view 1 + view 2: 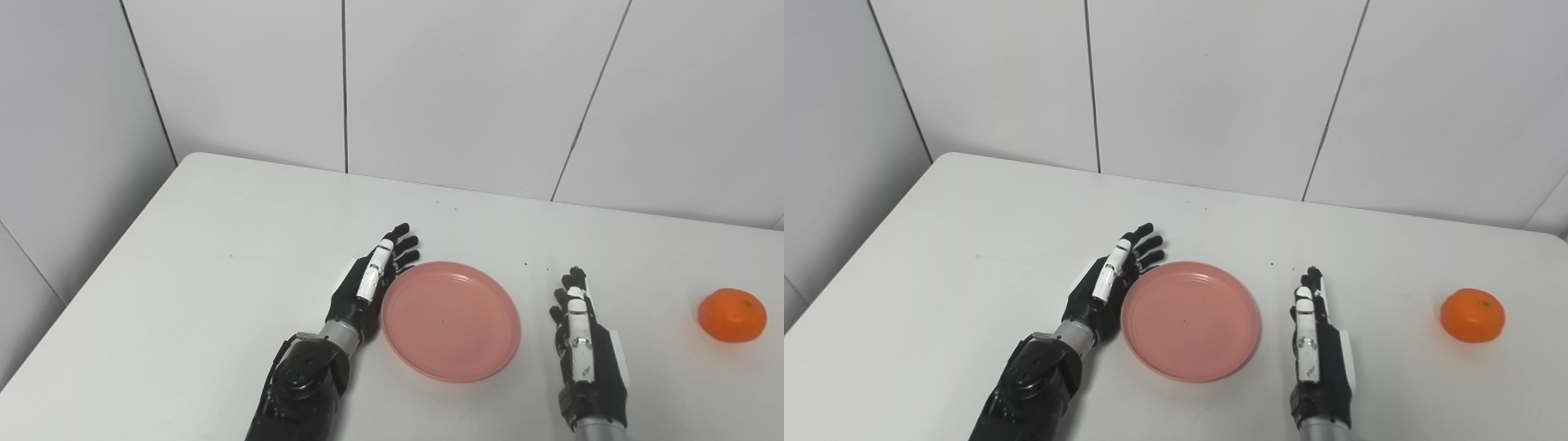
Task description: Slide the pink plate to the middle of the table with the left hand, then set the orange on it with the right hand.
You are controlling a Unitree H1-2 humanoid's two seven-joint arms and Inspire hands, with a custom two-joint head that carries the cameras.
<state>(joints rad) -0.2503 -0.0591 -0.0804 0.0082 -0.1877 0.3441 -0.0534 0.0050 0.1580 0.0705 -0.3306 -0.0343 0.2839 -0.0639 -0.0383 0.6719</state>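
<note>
The pink plate (451, 320) lies flat near the middle of the white table (214, 245). My left hand (370, 282) stands on edge against the plate's left rim, fingers straight and apart, holding nothing. To the right of the plate my right hand (582, 343) rests on edge with fingers extended, a small gap from the rim, empty. The orange (732, 315) sits alone on the table far to the right, well clear of the right hand.
White tiled walls (429, 92) close the back and left sides of the table. The table's left edge runs diagonally down to the lower left. A few dark specks lie behind the plate.
</note>
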